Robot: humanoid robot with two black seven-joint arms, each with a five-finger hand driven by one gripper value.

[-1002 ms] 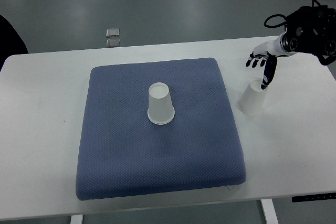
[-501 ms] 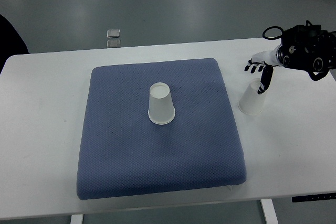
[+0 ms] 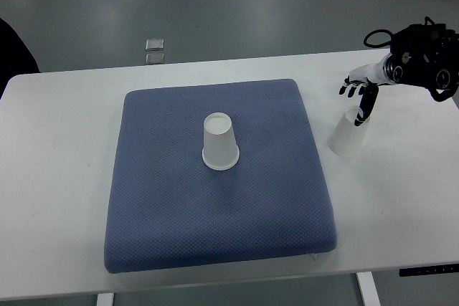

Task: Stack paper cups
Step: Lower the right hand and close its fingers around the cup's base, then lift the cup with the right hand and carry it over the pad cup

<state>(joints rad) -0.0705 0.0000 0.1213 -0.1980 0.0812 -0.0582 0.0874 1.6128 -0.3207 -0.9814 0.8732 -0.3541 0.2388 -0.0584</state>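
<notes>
One white paper cup (image 3: 219,142) stands upside down near the middle of the blue pad (image 3: 158,198). A second white paper cup (image 3: 348,135) stands upside down and slightly tilted on the white table, just right of the pad. My right hand (image 3: 360,97) hovers over this second cup, its fingers (image 3: 349,89) spread and its dark thumb pointing down against the cup's top edge. It grips nothing. The black forearm (image 3: 423,51) comes in from the upper right. The left arm is out of view.
The white table (image 3: 57,148) shows around the pad on all sides, with its front edge near the bottom of the view. Two small grey objects (image 3: 154,51) lie on the floor beyond the far edge. A dark shape (image 3: 11,51) sits at the left edge.
The right hand swung slightly left, then back right, staying over the cup beside the pad. That cup has shifted a little to the right. The cup on the pad has not moved.
</notes>
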